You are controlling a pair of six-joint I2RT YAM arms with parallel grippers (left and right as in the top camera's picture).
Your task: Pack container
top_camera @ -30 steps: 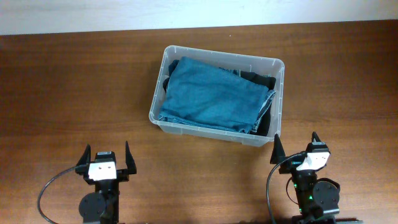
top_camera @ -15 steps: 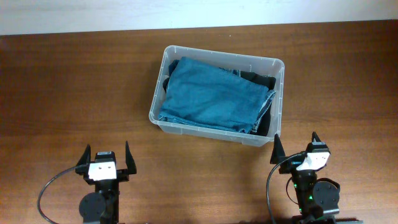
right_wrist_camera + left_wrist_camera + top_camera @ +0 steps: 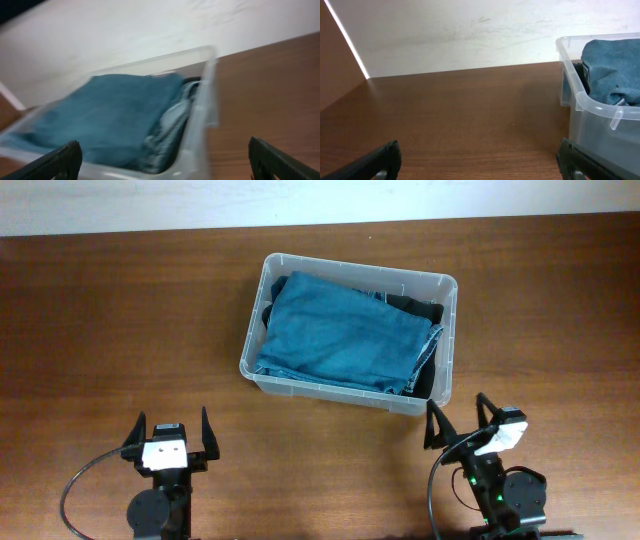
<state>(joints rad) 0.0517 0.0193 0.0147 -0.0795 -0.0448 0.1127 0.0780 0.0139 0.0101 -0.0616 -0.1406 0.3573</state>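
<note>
Swinging left toward the container (image 3: 300, 387) in the middle of the table (image 3: 100, 330), the right gripper (image 3: 457, 415) just turned (its view's blurry), jaws apart; left gripper (image 3: 172, 418) idle, jaws apart too. Jeans (image 3: 345, 330) are inside, so packing looks nearly done

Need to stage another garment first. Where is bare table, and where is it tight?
Widest bare table: left of the container, out to the left edge, ahead of the left gripper. A narrower strip runs right of the container. Tight: the right gripper sits by the container's near right corner, and blue denim fills most of the inside.
</note>
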